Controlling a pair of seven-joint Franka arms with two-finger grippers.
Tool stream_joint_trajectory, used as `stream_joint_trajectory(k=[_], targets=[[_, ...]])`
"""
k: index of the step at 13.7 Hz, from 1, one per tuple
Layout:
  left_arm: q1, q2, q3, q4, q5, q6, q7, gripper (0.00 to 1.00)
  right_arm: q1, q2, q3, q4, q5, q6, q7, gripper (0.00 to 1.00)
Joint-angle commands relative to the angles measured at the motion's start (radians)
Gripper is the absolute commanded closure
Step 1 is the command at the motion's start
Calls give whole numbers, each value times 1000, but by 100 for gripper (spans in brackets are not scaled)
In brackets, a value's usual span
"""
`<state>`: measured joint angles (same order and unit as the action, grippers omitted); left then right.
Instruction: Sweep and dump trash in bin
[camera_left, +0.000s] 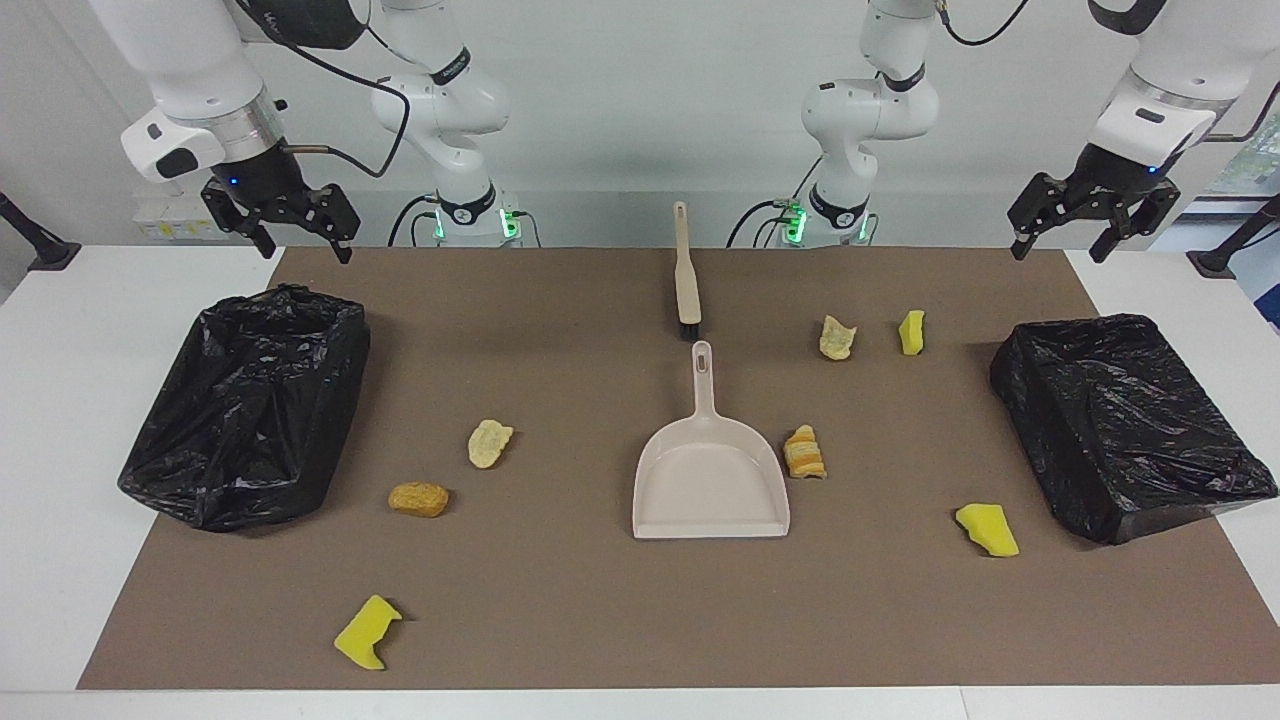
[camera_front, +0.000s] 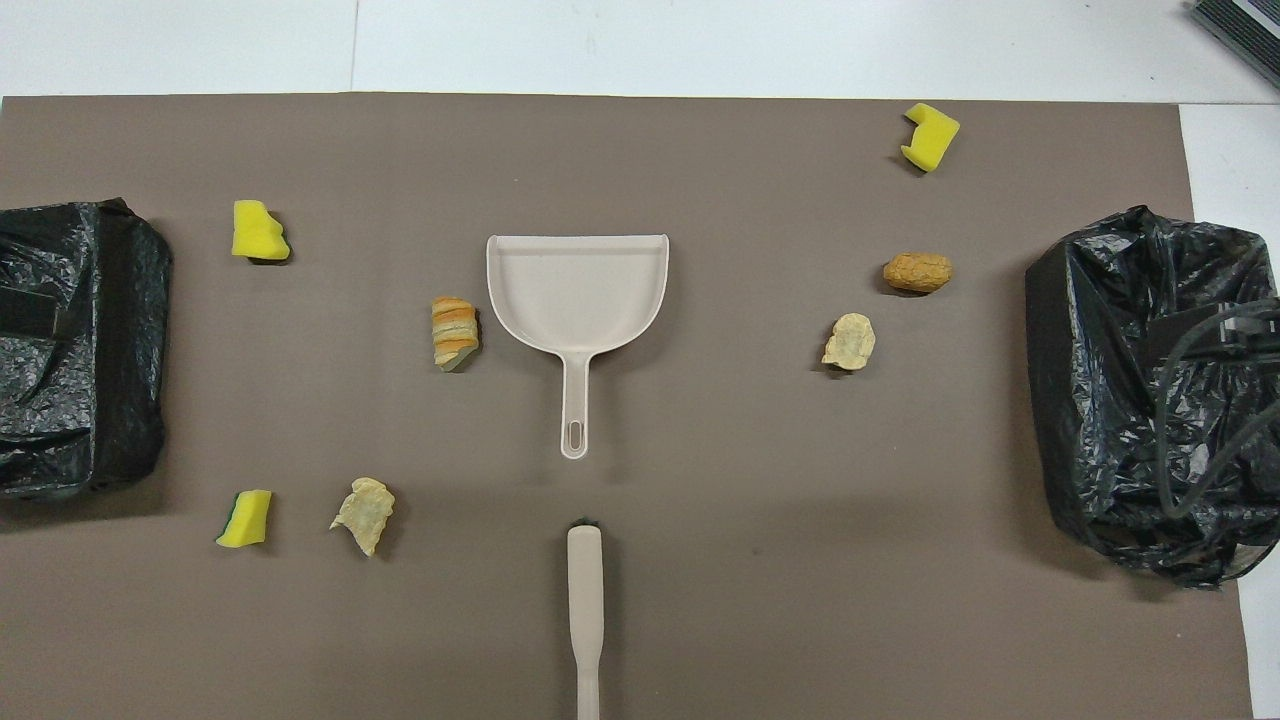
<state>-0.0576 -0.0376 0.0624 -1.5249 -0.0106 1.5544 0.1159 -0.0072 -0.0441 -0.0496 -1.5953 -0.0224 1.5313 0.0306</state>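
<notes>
Several trash scraps lie on the brown mat: yellow sponge chunks (camera_left: 368, 632) (camera_left: 987, 529) (camera_left: 911, 332) and tan pastry-like pieces (camera_left: 419, 498) (camera_left: 489, 443) (camera_left: 805, 452) (camera_left: 837, 338). The beige dustpan (camera_left: 710, 480) (camera_front: 577, 290) rests mid-mat with its handle toward the robots. In line with that handle, nearer the robots, lies the beige brush (camera_left: 686, 270) (camera_front: 585, 610). A black-bagged bin (camera_left: 250, 400) (camera_front: 1150, 390) sits at the right arm's end, and another (camera_left: 1130, 420) (camera_front: 70, 350) at the left arm's end. My right gripper (camera_left: 305, 250) hangs open above its bin's near edge. My left gripper (camera_left: 1060, 250) hangs open over its bin. Both hold nothing.
The brown mat (camera_left: 600, 600) covers most of the white table (camera_left: 60, 400). The striped pastry piece (camera_front: 455, 332) lies right beside the dustpan's wall. A grey cable (camera_front: 1190, 440) crosses over the bin at the right arm's end.
</notes>
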Motion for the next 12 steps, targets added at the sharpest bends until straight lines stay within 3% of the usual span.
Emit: stream_joint_trajectory(k=[1, 12], targets=[[4, -25, -1, -34, 14, 21, 4, 0, -4, -8, 7, -2, -2, 0, 22, 0], [-10, -28, -9, -31, 21, 19, -2, 0, -2, -48, 5, -55, 9, -16, 20, 0]])
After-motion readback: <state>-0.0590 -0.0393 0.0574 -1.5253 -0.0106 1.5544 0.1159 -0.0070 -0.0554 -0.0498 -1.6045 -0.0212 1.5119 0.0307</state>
